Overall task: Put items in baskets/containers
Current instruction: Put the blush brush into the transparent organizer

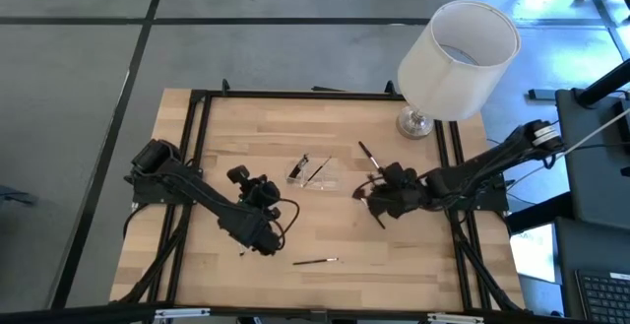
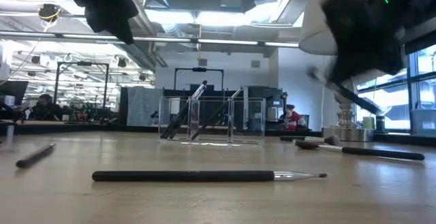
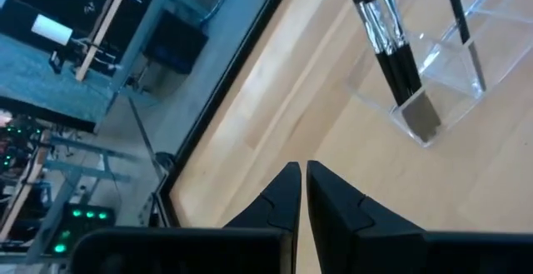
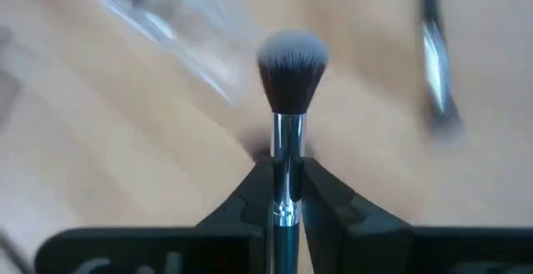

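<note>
Between the right gripper's [image 4: 287, 192] fingers, a brush [image 4: 288, 99] points bristles-forward.

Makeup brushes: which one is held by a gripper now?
The fluffy round-headed brush, clamped by its silver ferrule in the right gripper; the others lie on the table or stand in the clear tray.

Overhead straight down, low level across table [image 2: 381, 197], wrist views close, all sharing clear tray [image 1: 314, 172]

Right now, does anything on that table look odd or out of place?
Only the white lamp at a far corner seems foreign among makeup brushes. One brush lies loose near the front edge, away from the clear tray. The right gripper has its fingers shut on a fluffy-headed brush. Nothing spilled or broken.
</note>
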